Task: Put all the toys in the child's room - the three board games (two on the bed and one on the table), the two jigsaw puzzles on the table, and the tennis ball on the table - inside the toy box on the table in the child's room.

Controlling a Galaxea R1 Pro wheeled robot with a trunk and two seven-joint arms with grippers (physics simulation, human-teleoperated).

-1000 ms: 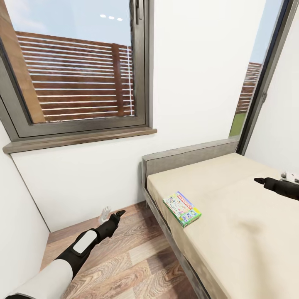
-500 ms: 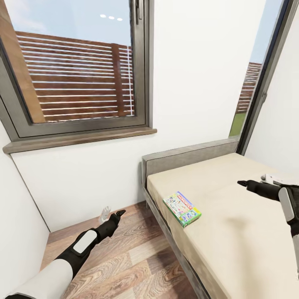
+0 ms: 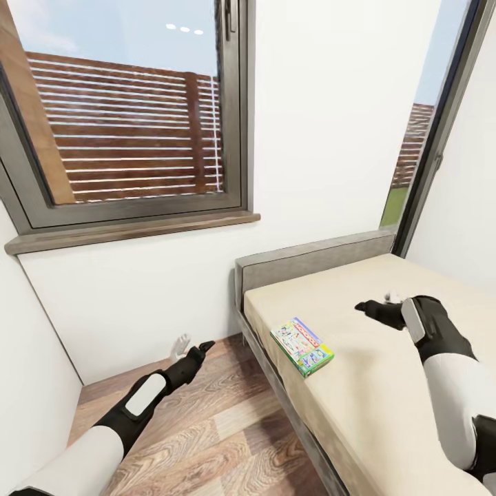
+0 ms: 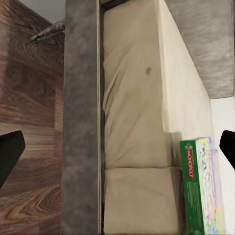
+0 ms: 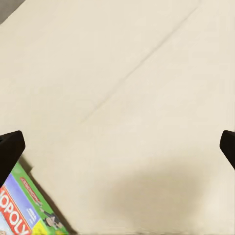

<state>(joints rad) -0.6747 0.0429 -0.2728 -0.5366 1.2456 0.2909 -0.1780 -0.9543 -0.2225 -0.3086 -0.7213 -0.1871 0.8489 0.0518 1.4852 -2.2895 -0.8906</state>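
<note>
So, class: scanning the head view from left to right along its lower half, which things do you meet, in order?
Left gripper over the wooden floor → MONOPOLY board game on the bed → right gripper above the mattress.

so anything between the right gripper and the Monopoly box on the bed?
Nothing visible. The right gripper hangs open over bare mattress of the bed, and the MONOPOLY box lies flat near the bed's edge with only open mattress between them.

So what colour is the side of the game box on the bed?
Bright green. The MONOPOLY box shows its green side best in the left wrist view.
</note>
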